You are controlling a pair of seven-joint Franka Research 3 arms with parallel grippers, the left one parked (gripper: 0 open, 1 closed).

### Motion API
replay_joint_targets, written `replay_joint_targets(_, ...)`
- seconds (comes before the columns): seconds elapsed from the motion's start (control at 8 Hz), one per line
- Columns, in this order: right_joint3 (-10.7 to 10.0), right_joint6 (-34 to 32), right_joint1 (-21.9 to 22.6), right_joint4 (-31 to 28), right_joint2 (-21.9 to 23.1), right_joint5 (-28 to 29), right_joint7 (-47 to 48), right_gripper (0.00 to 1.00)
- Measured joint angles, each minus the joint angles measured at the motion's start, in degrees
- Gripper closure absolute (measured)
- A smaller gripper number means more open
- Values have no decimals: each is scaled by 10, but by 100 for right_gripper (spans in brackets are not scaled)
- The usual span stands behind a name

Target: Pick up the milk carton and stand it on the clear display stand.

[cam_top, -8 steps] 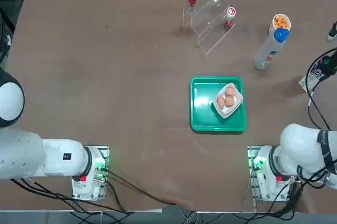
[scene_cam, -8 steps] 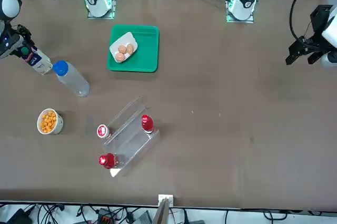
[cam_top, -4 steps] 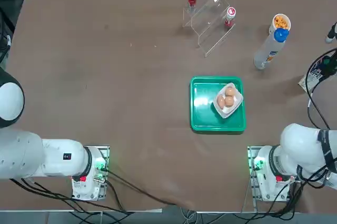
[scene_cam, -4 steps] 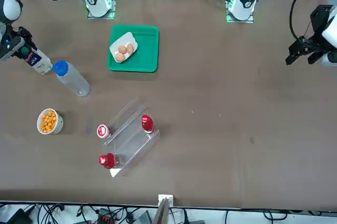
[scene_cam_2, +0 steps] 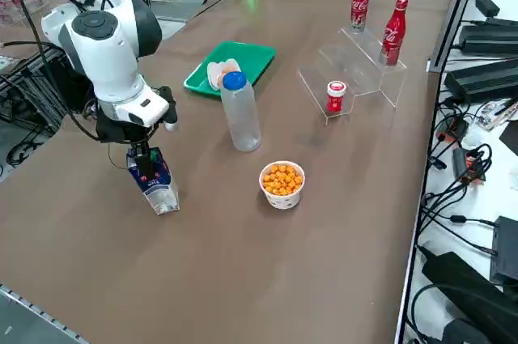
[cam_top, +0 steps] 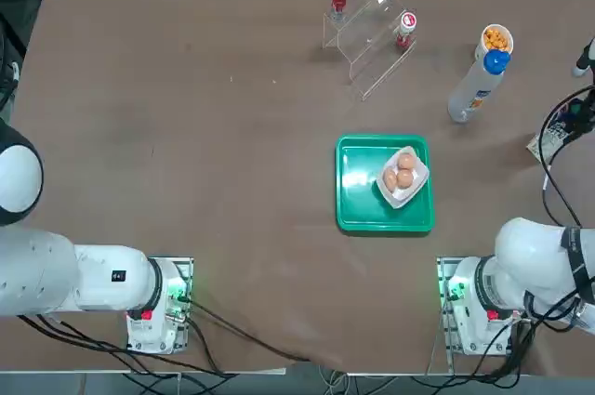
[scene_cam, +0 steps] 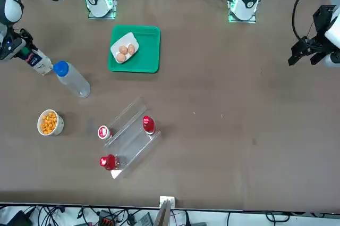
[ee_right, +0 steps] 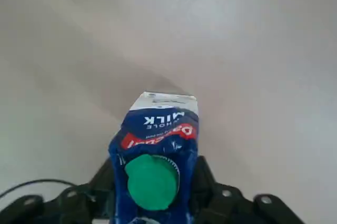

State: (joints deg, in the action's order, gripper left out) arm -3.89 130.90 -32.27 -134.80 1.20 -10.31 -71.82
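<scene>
At the desk's right edge, in the right side view's left: the right gripper (scene_cam_2: 146, 164) is closing its fingers on the gabled top of the milk carton (scene_cam_2: 159, 188). The carton's lower end is at or just off the desk (you cannot tell which). So the grasp is not done yet. Left for you: finish closing, lift, carry across to the far edge, stand it upright on a tier.

Moving rightward, your count:
- one green tray (scene_cam_2: 252, 56) with one dish holding three eggs (cam_top: 403, 172)
- one white bottle (scene_cam_2: 241, 117), blue cap
- one cup of orange snacks (scene_cam_2: 282, 183)
- one clear display stand (scene_cam_2: 356, 59) at the far edge, well apart from the carton
- one small red can (scene_cam_2: 336, 95) at its low front step
- two red bottles (scene_cam_2: 359, 0) on it
</scene>
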Motion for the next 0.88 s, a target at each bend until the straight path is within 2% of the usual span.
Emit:
replay_joint_targets(0.25,0,1,0,0,0,0,0,51)
replay_joint_targets(0.62,5,-15,2,15,8,0,11,53)
replay_joint_targets(0.88,11,-94,24,72,26,0,31,53)
